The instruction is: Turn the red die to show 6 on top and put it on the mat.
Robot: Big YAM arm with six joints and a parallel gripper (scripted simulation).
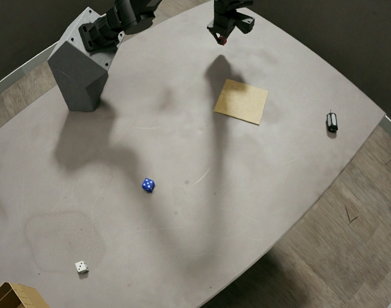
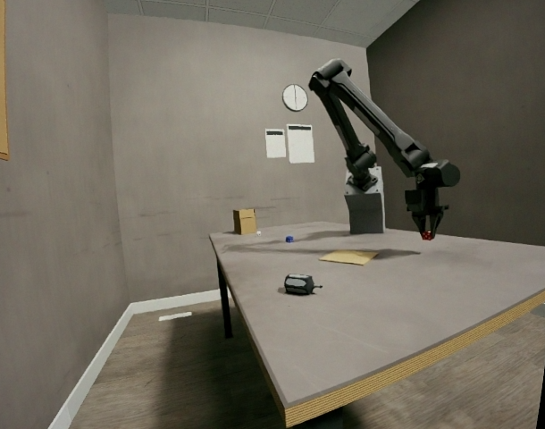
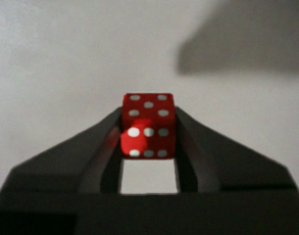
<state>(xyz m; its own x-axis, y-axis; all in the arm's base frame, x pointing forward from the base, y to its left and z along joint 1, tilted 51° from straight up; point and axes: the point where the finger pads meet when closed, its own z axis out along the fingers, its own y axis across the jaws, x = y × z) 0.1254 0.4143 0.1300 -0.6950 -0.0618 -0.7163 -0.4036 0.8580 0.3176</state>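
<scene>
My gripper (image 1: 222, 40) (image 2: 427, 234) (image 3: 148, 116) points down and is shut on the red die, its fingertips on two opposite sides. The red die (image 2: 427, 236) (image 3: 148, 144) is held a little above the table, off the mat. In the wrist view its face nearer the palm shows 6 and the face beyond shows 5. The tan mat (image 1: 252, 111) (image 2: 348, 258) lies flat and nothing stands on it. The blue die (image 1: 148, 184) (image 2: 289, 239) sits on the table with 5 on top. The white die (image 1: 80, 266) (image 2: 258, 232) shows 3 on top.
A small black-and-grey object (image 1: 331, 122) (image 2: 298, 284) lies beyond the mat, near the table edge. An open cardboard box (image 1: 33, 294) (image 2: 245, 223) stands near the white die. The arm's grey base block (image 1: 77, 76) (image 2: 365, 214) stands at the table's edge.
</scene>
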